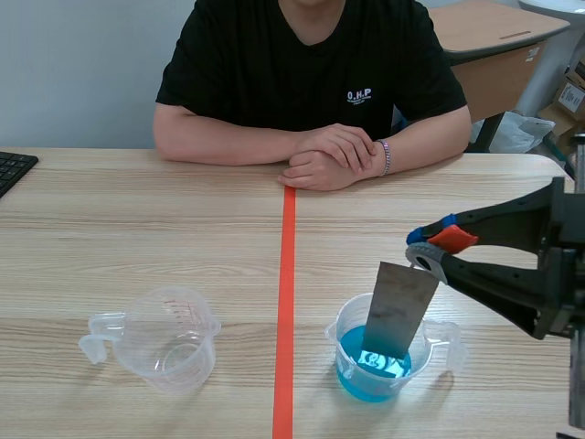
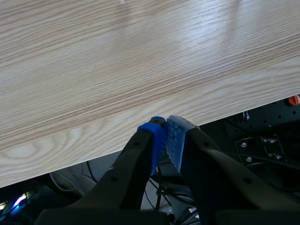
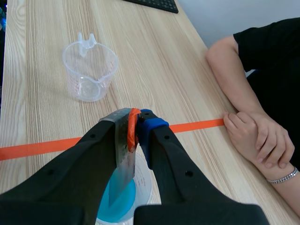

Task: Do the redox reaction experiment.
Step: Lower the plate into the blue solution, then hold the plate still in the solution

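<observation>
A: Where was the metal sheet (image 1: 399,311) at that moment?

B: In the right claw (image 1: 434,249), which was clenched on its upper corner. The sheet hung at a tilt, with its lower end dipped into the blue liquid (image 1: 352,361).

A: And the liquid sat in what?

B: A clear plastic cup (image 1: 335,334) with a handle, standing on the desk (image 1: 137,229) just to the right of the orange tape line (image 1: 286,302). The liquid filled only its lower part.

A: What about the other arm?

B: The left claw (image 2: 165,136) was closed on nothing, its two blue pads pressed together. It hung over the near edge of the desk, well apart from both cups.

A: Both cups?

B: Yes. An empty cup (image 1: 169,338), also clear, stood upright on the left side of the tape line, its handle turned to the left.

A: Anyone else there?

B: A person in a black shirt sat across the desk with folded hands (image 1: 329,155) resting at the far end of the tape line, and a keyboard (image 1: 11,169) showed at the far left edge.
</observation>
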